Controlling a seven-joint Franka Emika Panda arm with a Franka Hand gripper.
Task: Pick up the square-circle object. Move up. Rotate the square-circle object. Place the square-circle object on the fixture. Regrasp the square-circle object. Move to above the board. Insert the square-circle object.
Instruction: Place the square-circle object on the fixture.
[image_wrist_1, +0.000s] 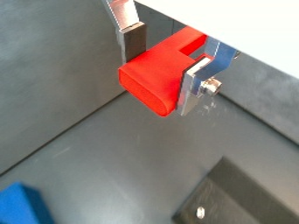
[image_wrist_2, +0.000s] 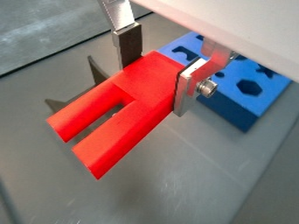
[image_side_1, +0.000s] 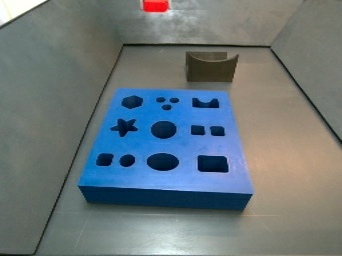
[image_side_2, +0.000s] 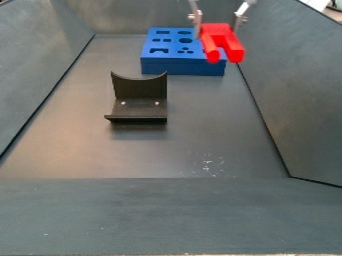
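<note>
Your claw (image_wrist_2: 158, 66): silver plate fingers (image_wrist_2: 191, 87) with dark pads, closed on the square-circle object (image_wrist_2: 111, 114), which reads bright, uniform red in both wrist views and in a side view (image_side_2: 221, 42). The board (image_side_1: 166, 145) is saturated blue, its shaped holes darker blue. The fixture (image_side_2: 136, 98) is dark olive-grey. The floor (image_side_2: 147, 150) is matt dark grey, with a few pale specks.

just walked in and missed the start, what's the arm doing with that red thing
The arm's claw is shut on the red block and holds it up in the air, clear of the floor. The block's forked end sticks out past the fingers. The blue board with its shaped holes lies flat on the floor, and the dark fixture stands apart from it with nothing on it. So the block is lifted but not yet set down anywhere.
</note>
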